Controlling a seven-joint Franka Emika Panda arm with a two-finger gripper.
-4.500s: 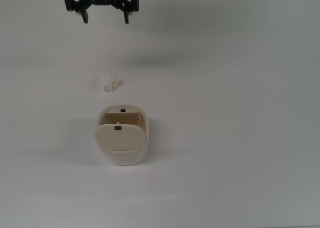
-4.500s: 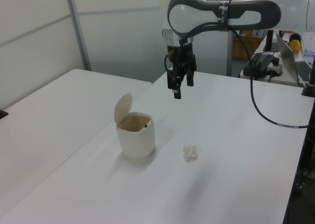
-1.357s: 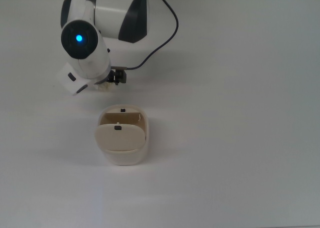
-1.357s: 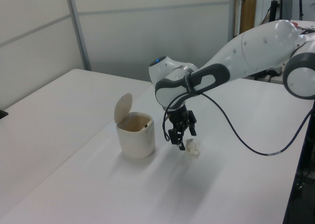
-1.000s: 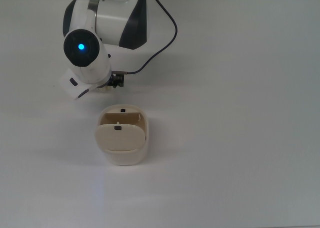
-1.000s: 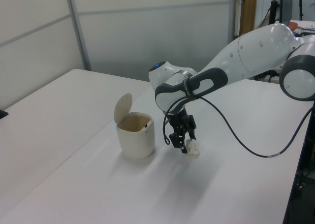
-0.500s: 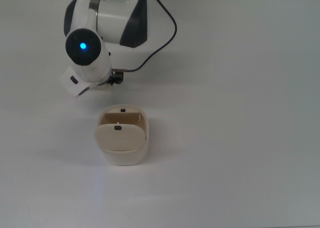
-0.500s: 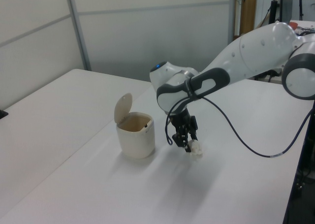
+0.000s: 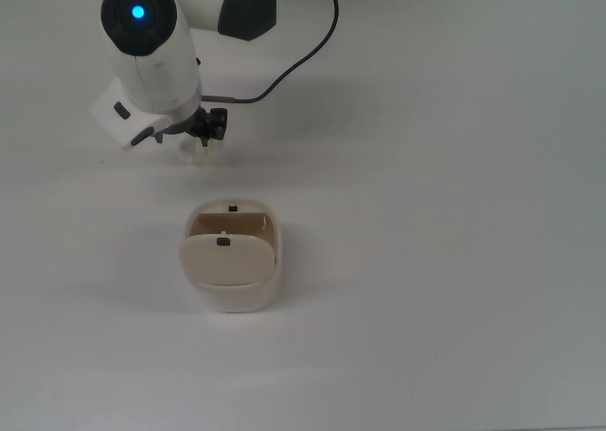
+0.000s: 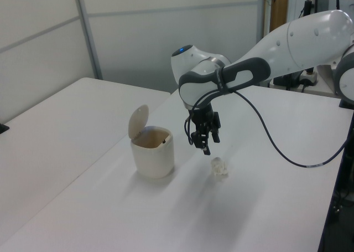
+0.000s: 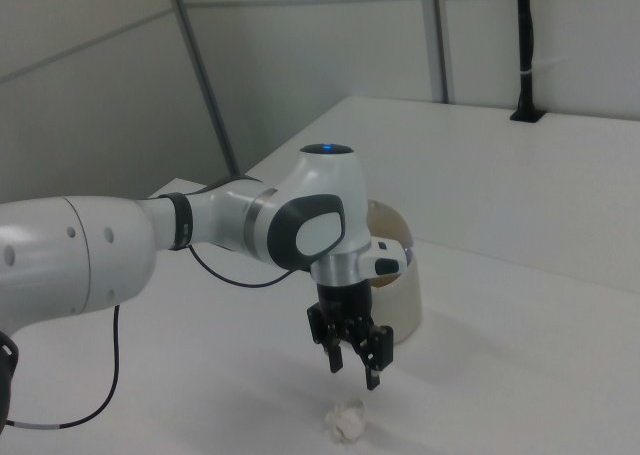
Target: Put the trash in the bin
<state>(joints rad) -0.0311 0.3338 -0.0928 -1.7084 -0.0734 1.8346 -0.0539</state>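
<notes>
We see the gripper (image 10: pixel 205 143) lifted clear of the table (image 10: pixel 265 207) now, hanging empty in the middle of the left view; half a second ago it sat low, right at the trash (image 10: pixel 219 168). Its fingers stand a little apart with nothing between them. The trash lies on the table below and to the lower right of the gripper in the left view, apart from it, in about the same spot as before, so the grasp did not carry it up. In the right view the trash (image 11: pixel 347 421) sits at the bottom centre of the frame, directly under the gripper (image 11: pixel 352 360) with a clear gap. In the top view the arm's white wrist has shifted toward the upper left of the frame compared with earlier, and the trash (image 9: pixel 198 153) peeks out just below the gripper (image 9: pixel 194 131). The bin (image 9: pixel 232 294) is unchanged, centre-left of the top view, lid (image 9: pixel 224 260) tipped open, interior showing; in the left view the bin (image 10: pixel 152 155) stands left of the trash, well apart. A black cable (image 10: pixel 276 144) loops from the arm.
</notes>
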